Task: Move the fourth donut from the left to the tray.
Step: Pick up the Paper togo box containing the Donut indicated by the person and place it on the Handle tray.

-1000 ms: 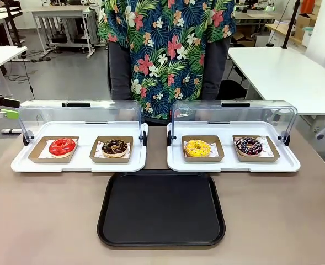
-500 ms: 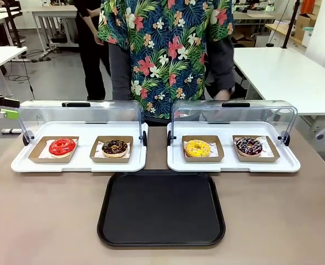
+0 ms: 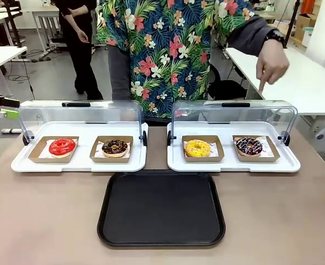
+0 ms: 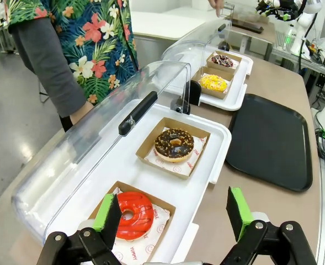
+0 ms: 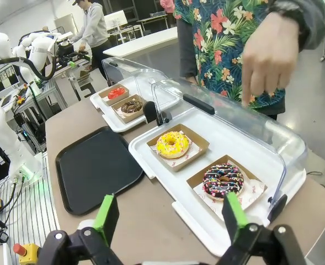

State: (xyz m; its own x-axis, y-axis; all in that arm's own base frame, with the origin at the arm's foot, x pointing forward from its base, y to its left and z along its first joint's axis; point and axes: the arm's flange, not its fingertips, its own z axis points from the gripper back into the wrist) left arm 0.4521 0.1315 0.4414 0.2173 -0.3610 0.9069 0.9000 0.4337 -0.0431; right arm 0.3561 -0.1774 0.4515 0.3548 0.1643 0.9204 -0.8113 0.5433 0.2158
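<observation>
Fourth donut (image 3: 249, 146) lay flat, hole upward, black tray (image 3: 161, 208) long axis left-right, four donuts, two display trays (image 3: 79, 164), left gripper (image 4: 172, 208) and right gripper (image 5: 169, 212) gaped empty

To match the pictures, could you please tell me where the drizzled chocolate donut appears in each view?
Front view: drizzled chocolate donut right of centre, last in the row of four.
Left wrist view: donut far off, near the top, right of centre.
Right wrist view: donut at lower right.
Shared landmark: the yellow donut beside it.
</observation>
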